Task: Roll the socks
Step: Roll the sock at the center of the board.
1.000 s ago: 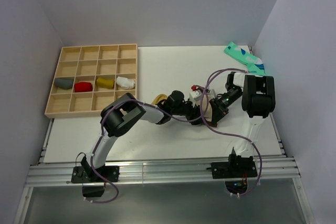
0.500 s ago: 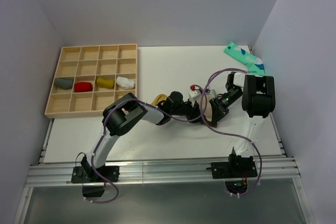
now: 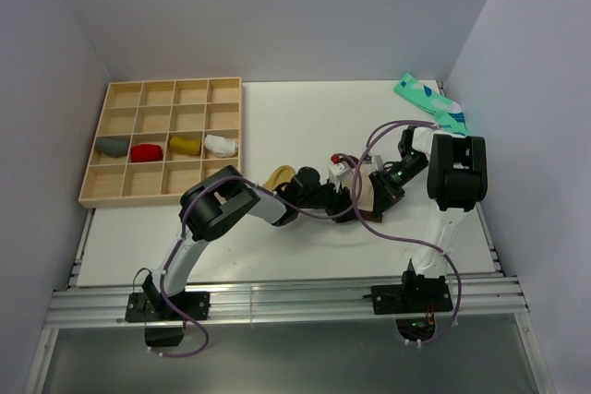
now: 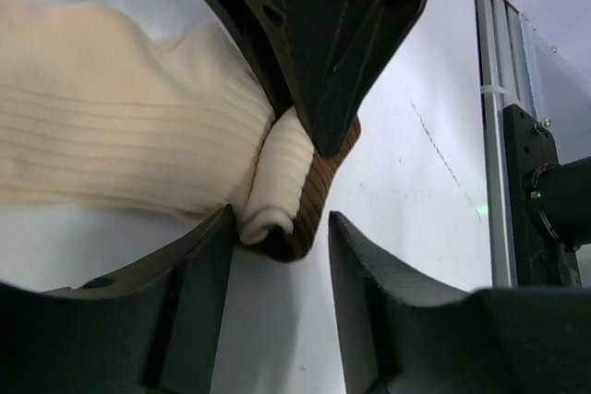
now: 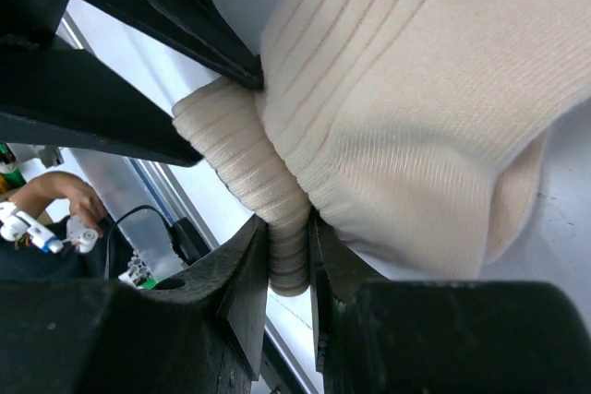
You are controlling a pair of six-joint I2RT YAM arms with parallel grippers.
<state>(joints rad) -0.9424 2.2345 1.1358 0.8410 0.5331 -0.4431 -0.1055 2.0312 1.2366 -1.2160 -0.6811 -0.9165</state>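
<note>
The right claw (image 5: 288,228) is clamped on a rolled fold of the beige sock (image 5: 416,89), which lies on the bench (image 4: 406,182). The left claw (image 4: 277,223) is set apart, and the sock's rolled end with its brown band (image 4: 319,193) is found between its fingers, directly below the tip of the right claw. Only one left finger appears to touch the roll.
</note>
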